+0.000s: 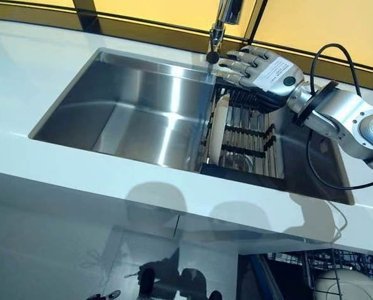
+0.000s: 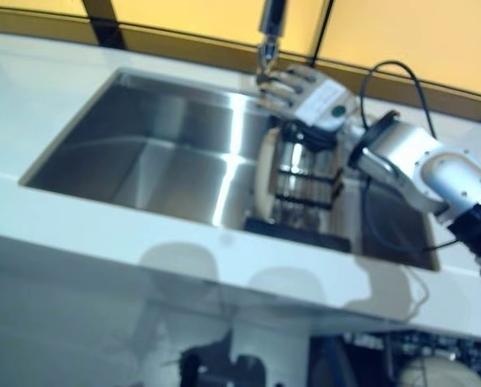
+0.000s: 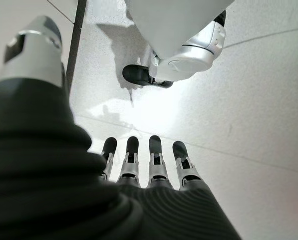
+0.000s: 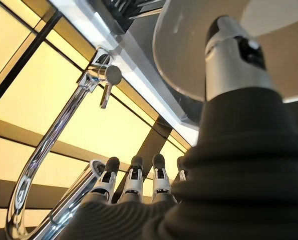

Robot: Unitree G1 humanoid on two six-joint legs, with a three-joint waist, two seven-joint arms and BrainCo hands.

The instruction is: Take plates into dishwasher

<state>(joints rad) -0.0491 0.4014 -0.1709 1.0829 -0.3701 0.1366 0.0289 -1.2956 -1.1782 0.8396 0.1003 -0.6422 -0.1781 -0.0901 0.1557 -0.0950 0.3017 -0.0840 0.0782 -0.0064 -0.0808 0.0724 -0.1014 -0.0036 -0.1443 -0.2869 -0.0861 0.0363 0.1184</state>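
One cream plate (image 1: 220, 131) stands on edge at the left end of a dark dish rack (image 1: 252, 134), which sits in the right part of the steel sink (image 1: 136, 119). My right hand (image 1: 261, 69) hovers above the rack's far end, just under the faucet, open, with its fingers stretched out and holding nothing. In the right wrist view the plate (image 4: 188, 50) shows past the thumb, apart from the fingers (image 4: 135, 180). My left hand (image 3: 155, 160) appears in the left wrist view. It hangs open with straight fingers over the floor.
The chrome faucet (image 1: 218, 28) rises at the sink's back edge, close to my right hand. A white counter (image 1: 80, 181) surrounds the sink. Below the counter at lower right, a wire dishwasher rack (image 1: 311, 269) holds a white plate (image 1: 345, 284).
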